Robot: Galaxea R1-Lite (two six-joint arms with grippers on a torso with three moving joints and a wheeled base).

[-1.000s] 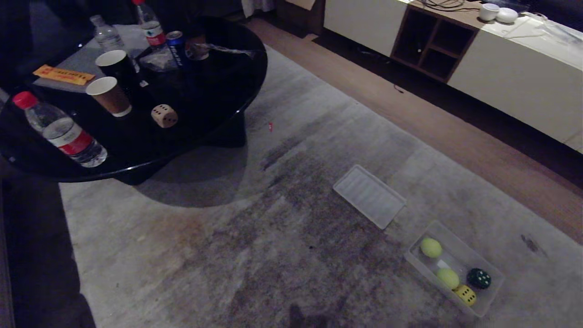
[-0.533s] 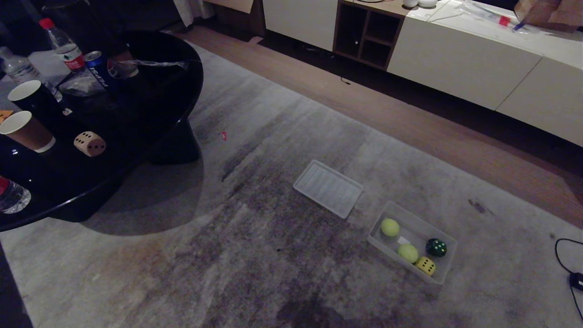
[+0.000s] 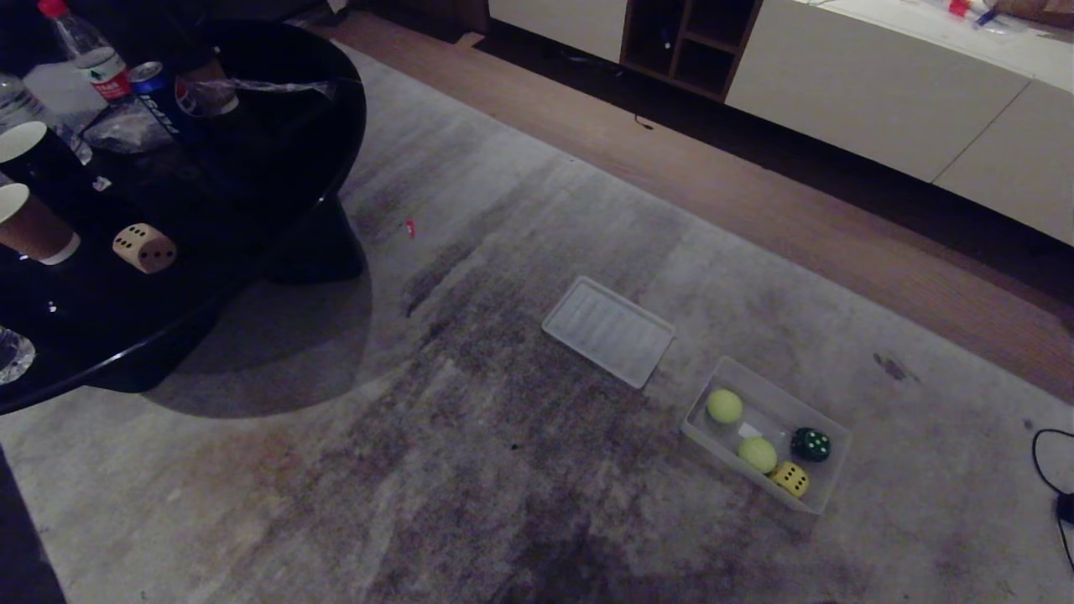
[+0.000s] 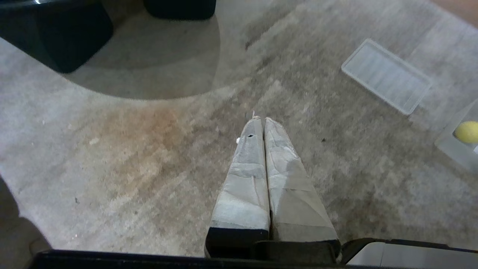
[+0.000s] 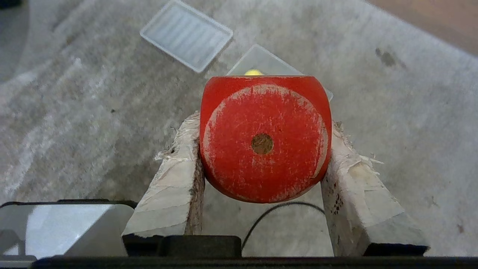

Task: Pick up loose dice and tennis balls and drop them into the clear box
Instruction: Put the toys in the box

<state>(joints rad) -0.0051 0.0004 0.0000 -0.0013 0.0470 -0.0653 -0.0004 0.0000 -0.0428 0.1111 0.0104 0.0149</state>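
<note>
The clear box (image 3: 776,401) stands on the carpet at the lower right of the head view. It holds two tennis balls (image 3: 724,405) (image 3: 758,455), a dark green die (image 3: 810,444) and a yellow die (image 3: 790,479). A tan die (image 3: 144,247) rests on the black round table (image 3: 252,210). Neither arm shows in the head view. In the right wrist view my right gripper (image 5: 263,123) is shut on a red die (image 5: 265,138), with the clear box (image 5: 261,58) beyond it. My left gripper (image 4: 260,119) is shut and empty above the carpet.
A flat ribbed lid (image 3: 608,330) lies on the carpet beside the box. Cups (image 3: 29,226), bottles (image 3: 84,50) and a can (image 3: 155,88) crowd the table. A low white cabinet (image 3: 881,92) lines the far wall past a wooden floor strip. A black cable (image 3: 1049,461) lies at the right edge.
The head camera has swung, so the whole scene has shifted: table towards the left edge, box and lid up and leftwards. The things themselves have not moved.
</note>
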